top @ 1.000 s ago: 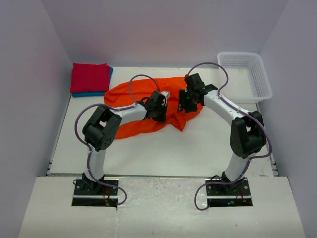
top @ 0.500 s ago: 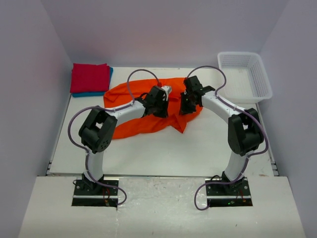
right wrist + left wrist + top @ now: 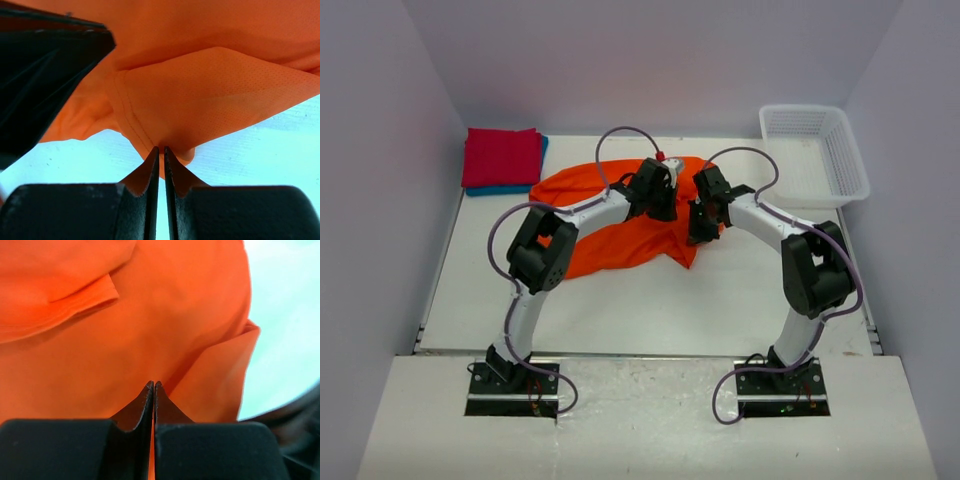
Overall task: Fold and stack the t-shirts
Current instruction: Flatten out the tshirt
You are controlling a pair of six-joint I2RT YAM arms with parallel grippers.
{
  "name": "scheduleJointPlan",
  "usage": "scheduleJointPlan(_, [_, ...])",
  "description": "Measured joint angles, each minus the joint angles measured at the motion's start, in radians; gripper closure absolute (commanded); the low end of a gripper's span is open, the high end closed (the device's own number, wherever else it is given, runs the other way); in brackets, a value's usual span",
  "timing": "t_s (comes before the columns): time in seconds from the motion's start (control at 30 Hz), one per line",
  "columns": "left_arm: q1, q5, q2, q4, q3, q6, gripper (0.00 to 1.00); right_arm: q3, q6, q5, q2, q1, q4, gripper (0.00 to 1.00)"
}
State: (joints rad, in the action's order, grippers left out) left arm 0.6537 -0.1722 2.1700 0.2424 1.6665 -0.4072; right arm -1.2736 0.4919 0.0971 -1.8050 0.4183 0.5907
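The orange t-shirt [image 3: 620, 245] lies crumpled mid-table, wide and rumpled, one hemmed sleeve flopped over. The left gripper [image 3: 154, 385] is shut and empty above its folds and the right gripper [image 3: 161, 149] nips a stitched corner by the right edge

White mesh basket [image 3: 850, 155] at far right corner, white table [image 3: 650, 310], pale walls [image 3: 650, 60]

Most of the frame is filled by the orange t-shirt [image 3: 150, 315] — a hemmed sleeve edge [image 3: 75, 302] is noted upper left. The left gripper [image 3: 153, 386] is pressed shut at bottom centre, with nothing caught between its fingers. The pale table [image 3: 285, 315] is exposed at right.
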Motion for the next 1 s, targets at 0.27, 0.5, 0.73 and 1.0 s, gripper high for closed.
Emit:
scheduleJointPlan(0.27, [-0.002, -0.072, 0.066, 0.005, 0.007, 0.000, 1.00, 0.019, 0.021, -0.009, 0.000, 0.000, -0.001, 0.93])
scheduleJointPlan(0.5, [-0.003, -0.107, 0.051, -0.017, -0.040, -0.001, 1.00, 0.019, 0.033, -0.028, -0.001, 0.000, 0.000, 0.94])
scheduleJointPlan(0.73, [-0.003, -0.142, 0.023, -0.046, -0.108, -0.003, 1.00, 0.003, 0.034, -0.017, -0.028, 0.000, -0.003, 0.95])
scheduleJointPlan(1.0, [-0.002, -0.186, 0.020, -0.068, -0.126, -0.020, 1.00, -0.030, 0.038, 0.033, -0.047, 0.000, -0.011, 0.96])
